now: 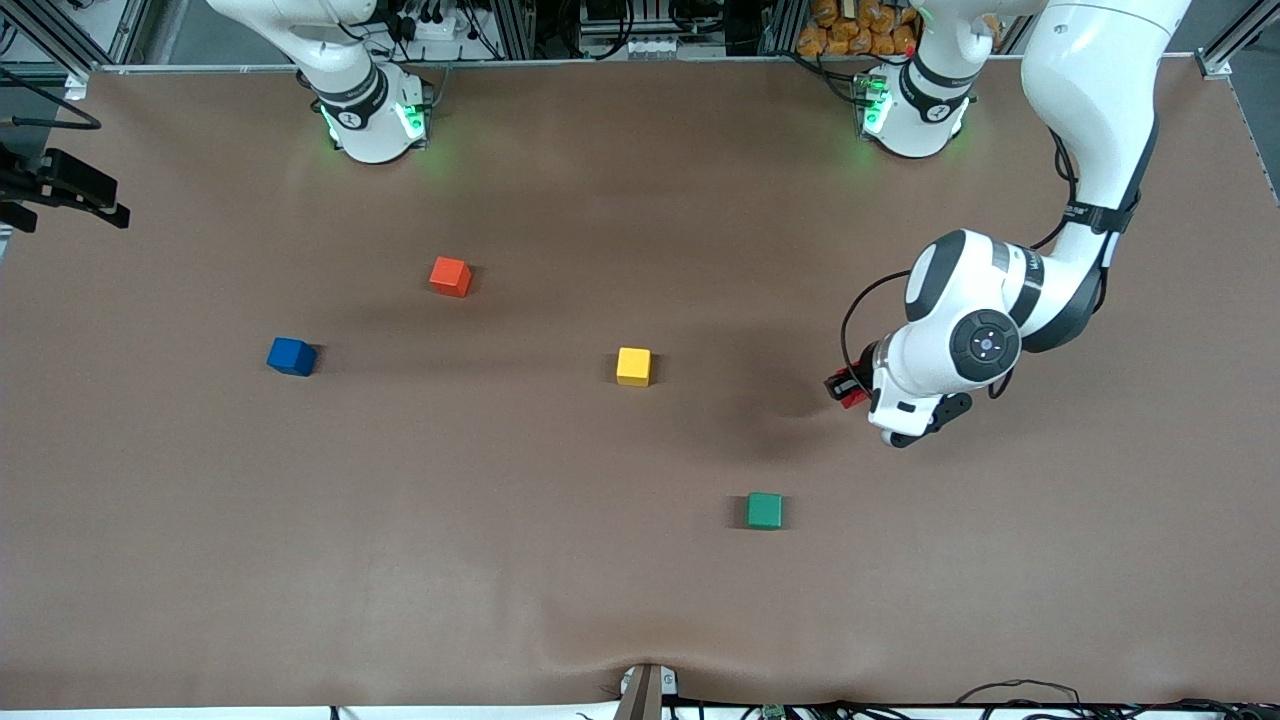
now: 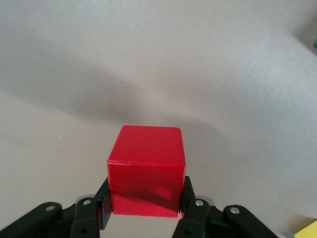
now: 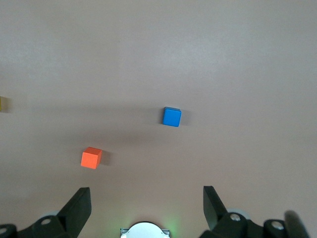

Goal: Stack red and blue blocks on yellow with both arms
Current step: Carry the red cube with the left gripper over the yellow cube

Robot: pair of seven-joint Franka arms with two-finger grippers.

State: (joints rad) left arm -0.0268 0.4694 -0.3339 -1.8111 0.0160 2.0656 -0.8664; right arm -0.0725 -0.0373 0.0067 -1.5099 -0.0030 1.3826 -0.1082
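— What do I have on the left wrist view?

— I see the left end effector (image 2: 144,201) clamped on the red block (image 2: 146,168), one black finger (image 2: 103,203) pressed to each side, with the block's top face level.

— And below it?

— Bare counter (image 2: 158,59) with a soft shadow across it, a sliver of green at one edge, and a yellow corner (image 2: 308,232) at another.

Brown table (image 1: 560,560) carries a blue cube (image 1: 291,356), orange cube (image 1: 450,276), yellow cube (image 1: 633,366), green cube (image 1: 764,510) (all matte); red cube (image 2: 146,171) shows bright.
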